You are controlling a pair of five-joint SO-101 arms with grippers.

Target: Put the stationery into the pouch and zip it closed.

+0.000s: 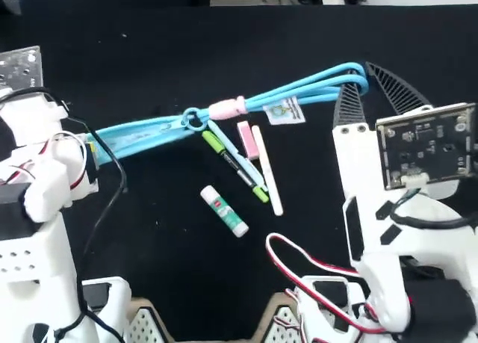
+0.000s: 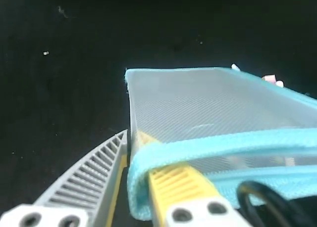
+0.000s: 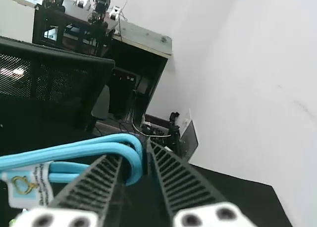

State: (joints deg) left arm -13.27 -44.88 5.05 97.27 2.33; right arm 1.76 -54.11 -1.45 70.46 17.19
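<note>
1. One pouch (image 1: pixel 149 132), clear mesh with a sky-blue trim, hangs stretched across the black table (image 1: pixel 149 51), running from the arm at the left edge of the high view up to the arm on the right.
2. Its zip pull, a blue ring (image 1: pixel 193 120) with a pink charm (image 1: pixel 228 107) on it, sits about midway along the trim. A white label (image 1: pixel 285 111) hangs from the trim further toward the right arm.
3. The left gripper (image 2: pixel 132 138) is clamped on one end of the pouch (image 2: pixel 198 103): its yellow-faced finger lies over the blue edge, and the grey ribbed finger is just beside it on the other side.
4. The right gripper (image 3: pixel 141 155) is pinched narrow on the opposite end. The rounded blue corner of the pouch (image 3: pixel 99 150) is caught between its two black ribbed fingers (image 3: pixel 173 177); the high view shows the same hold (image 1: pixel 358 75).
5. Four pieces of stationery lie on the table near the middle of the pouch, on the arms' side:
   - a pink eraser (image 1: pixel 247 140), nearest the trim;
   - a green marker (image 1: pixel 235 167), slanting away from the zip ring;
   - a white pen (image 1: pixel 267 171), just beside the eraser and the marker's far end;
   - a glue stick (image 1: pixel 224 211) with a green body and white cap, a little apart and closest to the arm bases.
6. I cannot tell whether the marker's upper end touches the mesh.
</note>
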